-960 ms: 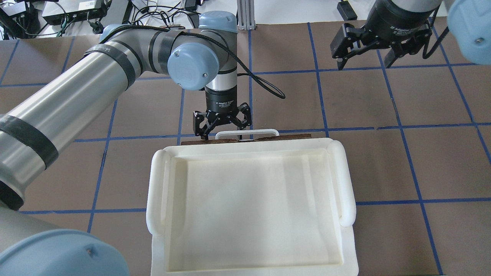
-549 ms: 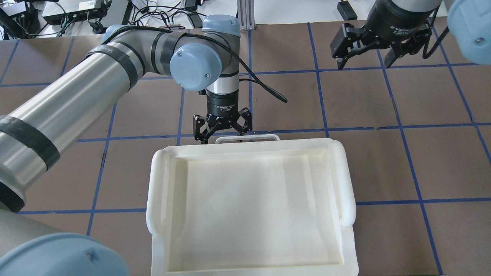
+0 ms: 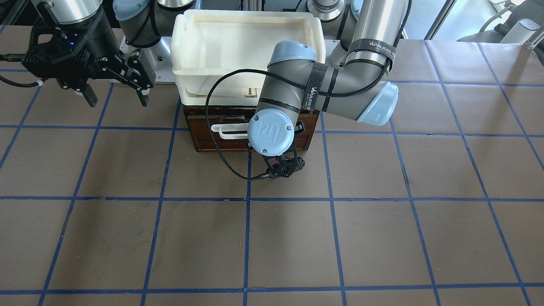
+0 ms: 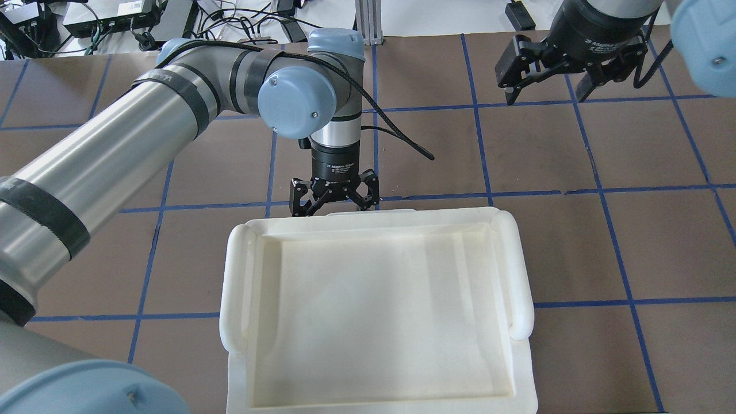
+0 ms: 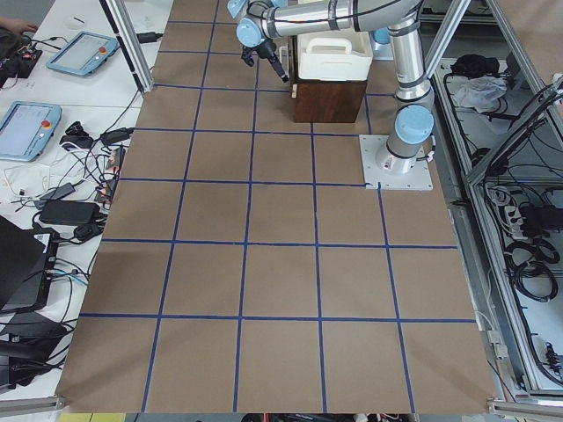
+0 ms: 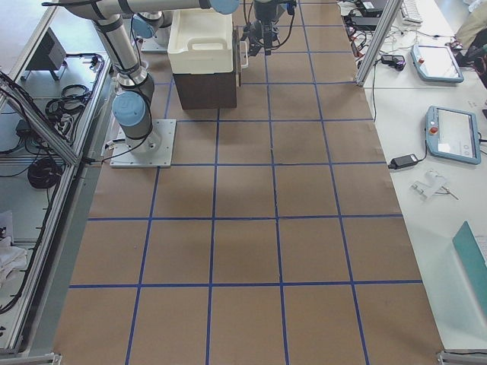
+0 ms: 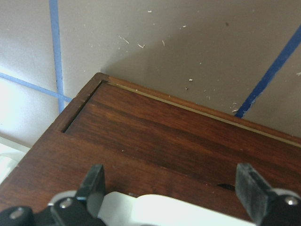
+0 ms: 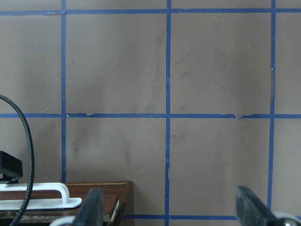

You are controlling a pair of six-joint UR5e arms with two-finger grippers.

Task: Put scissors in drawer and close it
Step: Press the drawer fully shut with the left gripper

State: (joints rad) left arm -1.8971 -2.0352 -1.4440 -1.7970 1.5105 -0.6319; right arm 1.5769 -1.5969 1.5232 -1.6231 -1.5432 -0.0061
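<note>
The dark brown drawer (image 3: 221, 143) with its white bar handle (image 3: 229, 131) sits under the stacked white trays. Its front (image 7: 188, 136) looks pushed in, close to flush with the cabinet. My left gripper (image 4: 334, 204) is open right at the drawer front. Its fingers stand on either side of one end of the handle (image 7: 174, 212). My right gripper (image 4: 543, 95) is open and empty, raised well off to the side of the cabinet. The handle also shows in the right wrist view (image 8: 35, 195). The scissors are hidden in every view.
A large white tray (image 4: 374, 224) tops the cabinet and hides most of the drawer from overhead. The brown table (image 3: 272, 238) with its blue tape grid stretches in front of the cabinet. My left arm's cable (image 3: 212, 140) loops over the drawer front.
My left gripper has moved toward the cabinet, and the drawer front and handle have slid in under the tray's rim. My right gripper has not moved.
</note>
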